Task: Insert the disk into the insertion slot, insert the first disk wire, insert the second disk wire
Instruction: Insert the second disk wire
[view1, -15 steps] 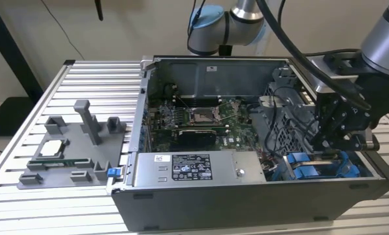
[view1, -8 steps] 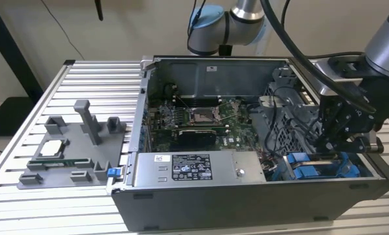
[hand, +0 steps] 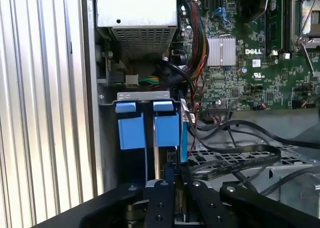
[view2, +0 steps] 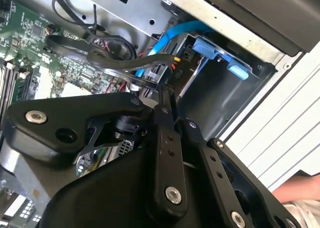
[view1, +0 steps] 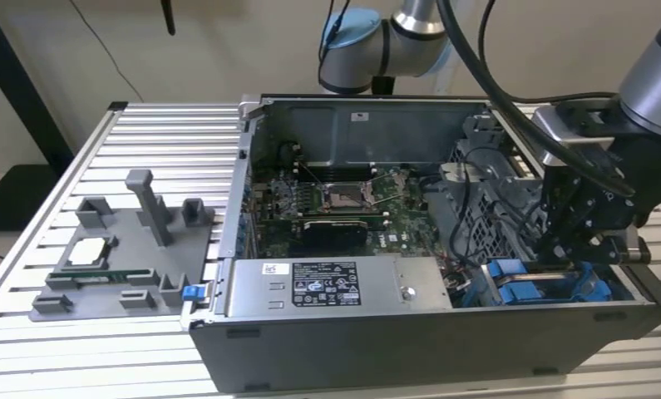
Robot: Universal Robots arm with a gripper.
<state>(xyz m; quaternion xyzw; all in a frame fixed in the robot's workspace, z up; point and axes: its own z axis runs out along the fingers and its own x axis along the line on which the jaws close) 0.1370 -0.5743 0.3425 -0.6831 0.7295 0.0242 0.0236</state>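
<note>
1. Exterior view: the gripper reaches down into the open computer case at the exterior view's right, right over the blue carrier parts of the disk, which sits in the insertion slot in that front corner. The bulky black wrist stands close beside the perforated drive cage; a sideways drift could, I judge, knock it or snag the loose black cables.
2. Second wrist view: the fingers look pressed together on what seems a black connector on a flat cable; what they pinch is hard to confirm. A blue cable runs alongside. A tilted plug could jam or bend pins.
3. First wrist view: two blue carrier tabs lie just ahead of the fingertips. Dragging the cable might tug at the disk.
</note>
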